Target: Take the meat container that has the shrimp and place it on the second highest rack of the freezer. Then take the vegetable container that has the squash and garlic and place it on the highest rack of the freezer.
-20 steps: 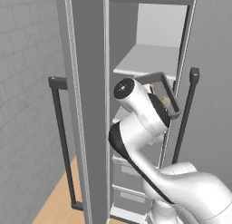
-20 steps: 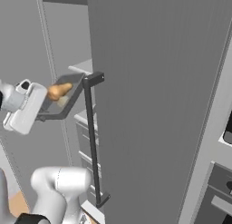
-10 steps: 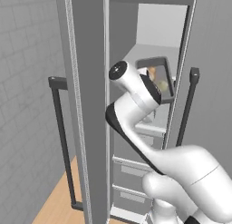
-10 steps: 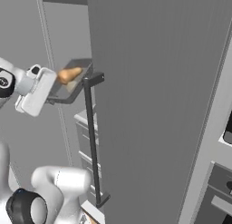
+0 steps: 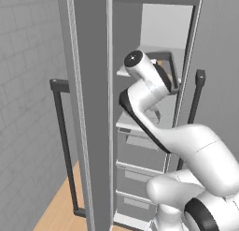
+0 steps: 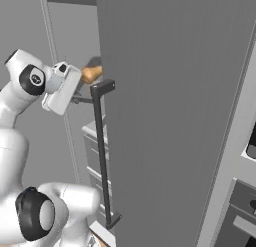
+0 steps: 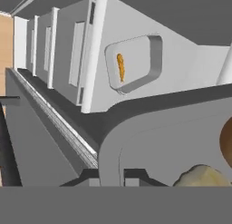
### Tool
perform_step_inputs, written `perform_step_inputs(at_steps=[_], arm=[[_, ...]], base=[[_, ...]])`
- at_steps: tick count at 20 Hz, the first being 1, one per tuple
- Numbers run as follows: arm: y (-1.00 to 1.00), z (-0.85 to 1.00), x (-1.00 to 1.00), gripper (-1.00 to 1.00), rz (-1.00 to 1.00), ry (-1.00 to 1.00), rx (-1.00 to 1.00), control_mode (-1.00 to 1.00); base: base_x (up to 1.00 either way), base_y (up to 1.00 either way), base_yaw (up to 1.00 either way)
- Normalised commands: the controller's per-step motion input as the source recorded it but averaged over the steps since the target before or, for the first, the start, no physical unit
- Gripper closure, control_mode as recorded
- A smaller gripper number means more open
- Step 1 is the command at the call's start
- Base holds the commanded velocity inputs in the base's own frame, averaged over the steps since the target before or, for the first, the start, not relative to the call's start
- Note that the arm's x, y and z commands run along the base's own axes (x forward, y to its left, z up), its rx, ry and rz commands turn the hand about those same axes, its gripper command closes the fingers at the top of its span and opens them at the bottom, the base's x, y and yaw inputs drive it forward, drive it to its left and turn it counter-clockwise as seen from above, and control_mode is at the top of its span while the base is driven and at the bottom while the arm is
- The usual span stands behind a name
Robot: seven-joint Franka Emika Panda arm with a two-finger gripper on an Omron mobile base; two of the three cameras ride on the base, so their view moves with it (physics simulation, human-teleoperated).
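My gripper (image 7: 113,177) is shut on the rim of the grey vegetable container (image 7: 172,141), which holds a pale garlic (image 7: 204,177) and a brown squash (image 7: 226,141). In the right base view the gripper (image 6: 79,91) holds the container high inside the open freezer (image 6: 165,91), and the orange squash (image 6: 92,72) shows above the door handle. The container (image 5: 169,62) sits level with the highest rack (image 5: 121,73). Below it, the meat container (image 7: 136,62) with the shrimp (image 7: 120,66) lies on the second highest rack (image 7: 190,60).
Grey drawers (image 5: 140,150) stack under the shelves. The left door (image 5: 88,108) with its dark bar handle (image 5: 63,146) stands open beside the arm, and the right door's handle (image 6: 100,151) is close to the hand. A wall oven (image 6: 245,211) stands at the far right.
The arm has risen and reached further into the freezer, carrying the vegetable container from the lower shelf's height up to the top shelf's level.
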Motion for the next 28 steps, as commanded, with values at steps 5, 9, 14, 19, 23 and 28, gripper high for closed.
perform_step_inputs(at_steps=[5, 9, 14, 19, 23, 28], arm=[[0.00, 0.12, 0.86, 1.00, 0.00, 0.00, 0.00, -1.00], [-0.04, 0.15, 0.80, 1.00, -0.02, 0.00, 0.00, -1.00], [-0.20, 0.14, 0.64, 1.00, -0.07, 0.00, 0.00, -1.00], [-0.15, 0.01, 0.72, 1.00, -0.08, 0.03, 0.00, -1.00], [0.00, 0.00, 0.86, 1.00, -0.03, 0.07, 0.00, -1.00], [-0.04, -0.09, 0.54, 1.00, 0.00, 0.01, 0.00, -1.00]], base=[[0.00, 0.00, 0.00], [0.00, 0.00, 0.00], [0.00, 0.00, 0.00], [0.00, 0.00, 0.00], [0.00, 0.00, 0.00], [0.00, 0.00, 0.00]])
